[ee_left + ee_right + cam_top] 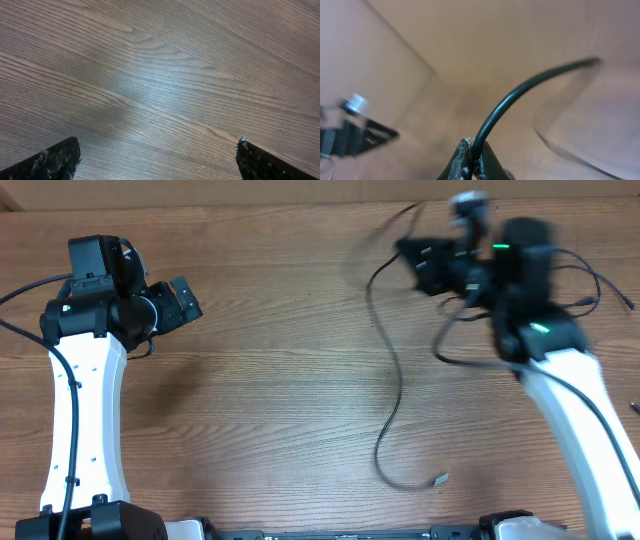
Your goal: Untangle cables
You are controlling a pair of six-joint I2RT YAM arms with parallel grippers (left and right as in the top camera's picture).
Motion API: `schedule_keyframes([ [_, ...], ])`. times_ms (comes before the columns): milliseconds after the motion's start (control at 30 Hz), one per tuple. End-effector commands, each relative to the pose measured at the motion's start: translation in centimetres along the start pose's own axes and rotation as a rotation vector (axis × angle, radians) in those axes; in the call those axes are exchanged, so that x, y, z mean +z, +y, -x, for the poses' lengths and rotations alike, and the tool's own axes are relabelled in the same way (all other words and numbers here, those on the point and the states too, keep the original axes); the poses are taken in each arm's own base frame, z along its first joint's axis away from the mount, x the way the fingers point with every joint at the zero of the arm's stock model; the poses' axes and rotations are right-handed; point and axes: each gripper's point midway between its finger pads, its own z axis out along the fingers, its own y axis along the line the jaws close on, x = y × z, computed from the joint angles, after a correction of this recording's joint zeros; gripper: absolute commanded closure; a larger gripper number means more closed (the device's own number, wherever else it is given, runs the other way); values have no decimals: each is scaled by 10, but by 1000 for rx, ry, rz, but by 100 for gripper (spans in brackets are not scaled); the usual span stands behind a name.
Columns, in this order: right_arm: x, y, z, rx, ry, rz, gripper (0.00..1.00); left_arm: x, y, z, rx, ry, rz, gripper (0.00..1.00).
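This is looking like a robotics lab or test bench. Two white robot arms, the left arm [88,395] and the right arm [585,415], are standing on black bases [95,523] at the near edge of a wood-grain table [270,380]. Black wiring [70,430] is running along their links, and green status lights [540,329] are glowing on the right one. A plain tan strip [250,190] is running along the far edge.

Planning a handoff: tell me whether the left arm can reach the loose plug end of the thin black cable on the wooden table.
Probably yes: the open left gripper faces only bare wooden table between itself and the plug end, though the stretch looks long.
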Motion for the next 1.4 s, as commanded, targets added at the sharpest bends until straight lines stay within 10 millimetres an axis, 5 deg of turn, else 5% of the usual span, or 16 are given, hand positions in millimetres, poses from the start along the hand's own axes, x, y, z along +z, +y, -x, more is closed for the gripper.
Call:
schedule_keyframes([
  [0, -36, 28, 28, -118, -94, 20, 96, -2, -1, 4, 22, -12, 1, 0],
  [200, -62, 68, 35, -193, -137, 99, 96, -2, -1, 4, 22, -12, 1, 0],
  [433, -60, 41, 35, -172, -145, -39, 96, -2, -1, 4, 22, -12, 1, 0],
  [733, -62, 0, 93, -301, -391, -305, 96, -2, -1, 4, 22, -12, 1, 1],
  [1100, -74, 29, 186, -497, -848, -258, 96, -2, -1, 4, 22, -11, 2, 0],
  [1233, -52, 14, 196, -559, -827, -316, 96, -2, -1, 4, 22, -12, 1, 0],
  [1367, -3, -34, 168, -539, -669, -385, 96, -2, -1, 4, 22, -12, 1, 0],
])
